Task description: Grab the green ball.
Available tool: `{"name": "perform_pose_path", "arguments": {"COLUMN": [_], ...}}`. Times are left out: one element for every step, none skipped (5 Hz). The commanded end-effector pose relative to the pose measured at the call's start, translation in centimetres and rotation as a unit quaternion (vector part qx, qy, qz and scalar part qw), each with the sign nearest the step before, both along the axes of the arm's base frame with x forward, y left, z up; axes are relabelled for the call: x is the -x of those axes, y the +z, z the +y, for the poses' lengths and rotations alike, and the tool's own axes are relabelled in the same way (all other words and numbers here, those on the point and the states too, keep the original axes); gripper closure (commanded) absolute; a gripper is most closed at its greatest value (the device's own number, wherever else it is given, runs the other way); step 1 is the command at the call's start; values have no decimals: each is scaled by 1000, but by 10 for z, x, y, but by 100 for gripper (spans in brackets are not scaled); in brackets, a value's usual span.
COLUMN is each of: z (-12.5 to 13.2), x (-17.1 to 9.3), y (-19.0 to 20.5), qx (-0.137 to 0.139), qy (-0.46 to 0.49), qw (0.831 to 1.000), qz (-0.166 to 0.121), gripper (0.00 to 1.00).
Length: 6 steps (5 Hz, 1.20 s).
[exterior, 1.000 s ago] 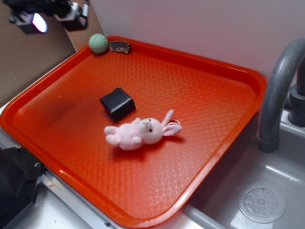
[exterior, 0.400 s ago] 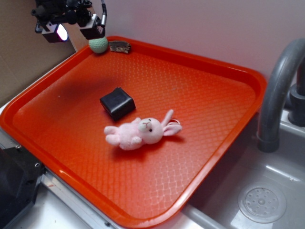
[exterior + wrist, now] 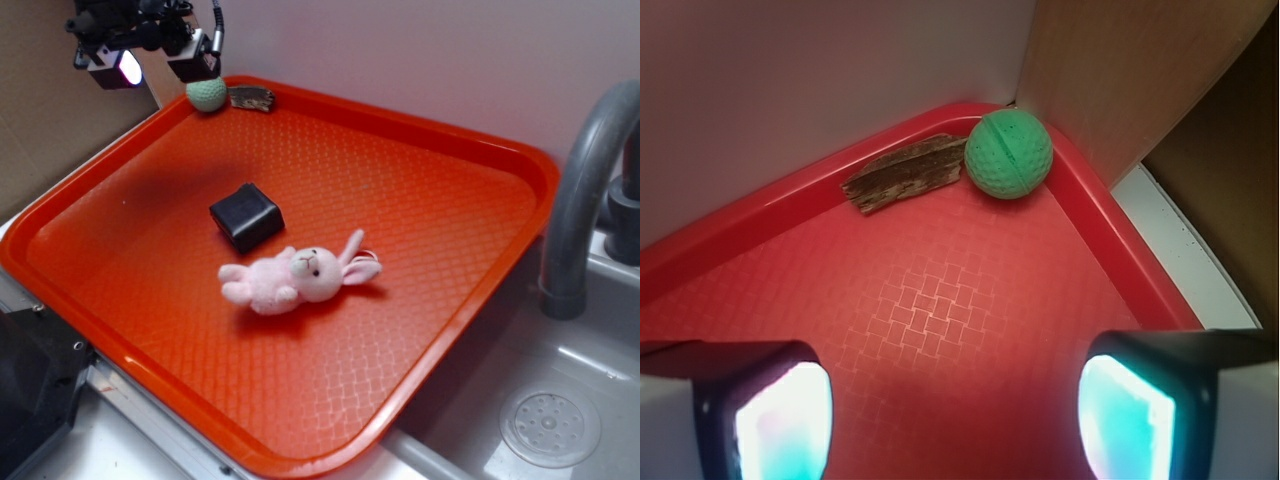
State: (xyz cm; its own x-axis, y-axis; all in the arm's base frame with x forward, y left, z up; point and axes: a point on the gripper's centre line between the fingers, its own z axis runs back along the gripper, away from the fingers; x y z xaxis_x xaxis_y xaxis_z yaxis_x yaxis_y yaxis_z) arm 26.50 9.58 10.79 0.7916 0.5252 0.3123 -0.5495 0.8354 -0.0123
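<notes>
White wall backed a red tray [image 3: 470, 130] that sat beside a grey sink [image 3: 590, 400] with a curved faucet [image 3: 580, 190] at the right. Cardboard [image 3: 40, 130] stood along the tray's left side. The ball [image 3: 207, 93] lay in the tray's far left corner, touching the raised rim; in the wrist view the ball [image 3: 1009, 154] appeared saturated green with a dimpled surface and a seam. A flat brown bark-like piece [image 3: 251, 97] lay just beside it along the back rim, one end touching or nearly touching the ball. Near the tray's centre sat a black box [image 3: 246, 215], and just in front of it a pink bunny [image 3: 297, 278] lay on its side; both were well apart from the ball. The gripper [image 3: 158, 58] hung above the corner, partly covering the ball in the exterior view. Its jaws stood wide apart and held nothing: the wrist view showed one finger [image 3: 765, 410] at each lower edge with bare tray between them, and the ball ahead of the gap, not within it. Nothing lay between the fingers and the ball.
</notes>
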Motion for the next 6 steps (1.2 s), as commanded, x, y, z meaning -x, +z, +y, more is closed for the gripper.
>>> {"name": "perform_pose_path", "arguments": {"z": [64, 73, 75, 86, 87, 75], "x": [-42, -48, -53, -56, -58, -57], "y": [-8, -19, -19, -20, -27, -39], "qx": [-75, -90, -103, -120, -123, -110], "qy": [50, 57, 56, 65, 62, 48], "qw": [995, 993, 992, 989, 989, 992], "qz": [-50, -42, -51, -61, -56, -41], "gripper": [0, 0, 0, 0, 0, 100]}}
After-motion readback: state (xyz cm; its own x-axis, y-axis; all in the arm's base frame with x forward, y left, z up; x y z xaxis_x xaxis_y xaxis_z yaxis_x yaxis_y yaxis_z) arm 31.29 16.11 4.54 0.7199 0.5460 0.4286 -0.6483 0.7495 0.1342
